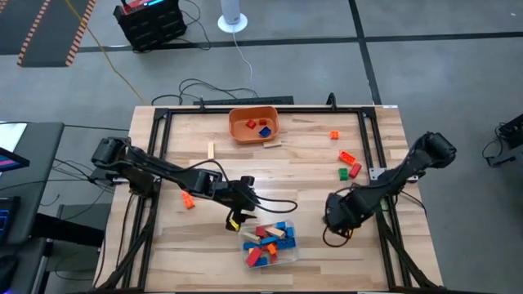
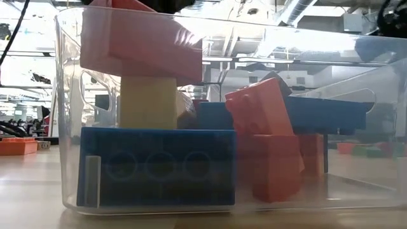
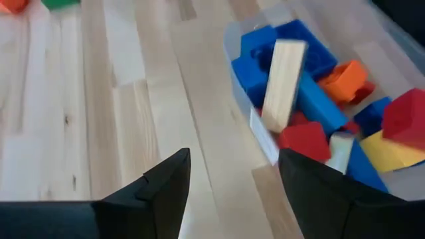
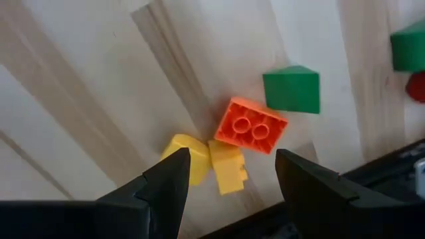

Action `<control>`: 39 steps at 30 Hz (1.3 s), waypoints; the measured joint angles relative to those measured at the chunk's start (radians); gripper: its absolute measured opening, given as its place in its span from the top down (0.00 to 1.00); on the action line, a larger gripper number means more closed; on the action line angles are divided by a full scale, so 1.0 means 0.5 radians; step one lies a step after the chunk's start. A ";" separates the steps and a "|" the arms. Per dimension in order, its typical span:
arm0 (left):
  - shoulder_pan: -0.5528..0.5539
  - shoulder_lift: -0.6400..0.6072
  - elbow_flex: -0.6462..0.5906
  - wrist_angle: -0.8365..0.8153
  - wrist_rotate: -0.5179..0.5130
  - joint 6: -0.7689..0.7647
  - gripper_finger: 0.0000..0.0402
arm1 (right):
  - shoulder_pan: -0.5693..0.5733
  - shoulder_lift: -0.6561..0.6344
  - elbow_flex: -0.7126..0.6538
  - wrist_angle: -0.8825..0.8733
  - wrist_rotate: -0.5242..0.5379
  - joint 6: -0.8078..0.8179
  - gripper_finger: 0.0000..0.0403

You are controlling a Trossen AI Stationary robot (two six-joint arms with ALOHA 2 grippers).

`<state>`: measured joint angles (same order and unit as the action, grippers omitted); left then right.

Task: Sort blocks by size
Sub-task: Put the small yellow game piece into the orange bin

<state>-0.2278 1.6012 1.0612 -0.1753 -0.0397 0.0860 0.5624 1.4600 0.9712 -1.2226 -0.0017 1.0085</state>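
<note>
- High view: the left arm stretches across the wooden table (image 1: 310,163), its left gripper (image 1: 238,219) hanging just left of the clear tub (image 1: 269,242) heaped with blocks (image 1: 263,237). The right arm folds back, the right gripper (image 1: 337,214) low near the table's right side. An orange bowl (image 1: 254,124) at the far edge holds three blocks; others lie loose at right.
- Low view: only the tub wall, close up, with a long blue block (image 2: 158,166) under a tan one (image 2: 147,102), which the overhead camera cannot resolve.
- Left wrist view: dark fingers (image 3: 159,192) spread, empty, above bare wood beside the tub.
- Right wrist view: fingers (image 4: 166,182) spread over yellow blocks (image 4: 212,166), an orange block (image 4: 252,126) and a green block (image 4: 292,89), a cluster hidden under the gripper from overhead.
</note>
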 joint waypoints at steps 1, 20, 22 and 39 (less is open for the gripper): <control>0.007 0.001 -0.046 0.052 0.009 -0.001 0.45 | 0.032 -0.005 -0.024 0.007 0.000 0.051 0.37; 0.140 0.002 -0.263 0.254 0.035 0.012 0.45 | 0.388 -0.233 -0.484 0.341 -0.055 0.390 0.37; 0.139 0.002 -0.263 0.230 0.037 0.012 0.45 | 0.389 -0.233 -0.524 0.424 -0.053 0.384 0.37; 0.142 0.002 -0.263 0.166 0.037 -0.042 0.45 | 0.387 -0.232 -0.693 0.620 -0.037 0.322 0.67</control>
<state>-0.1570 1.6020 0.9298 -0.0921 -0.0212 0.0650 0.7559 1.3441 0.6247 -0.9127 -0.0204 1.1694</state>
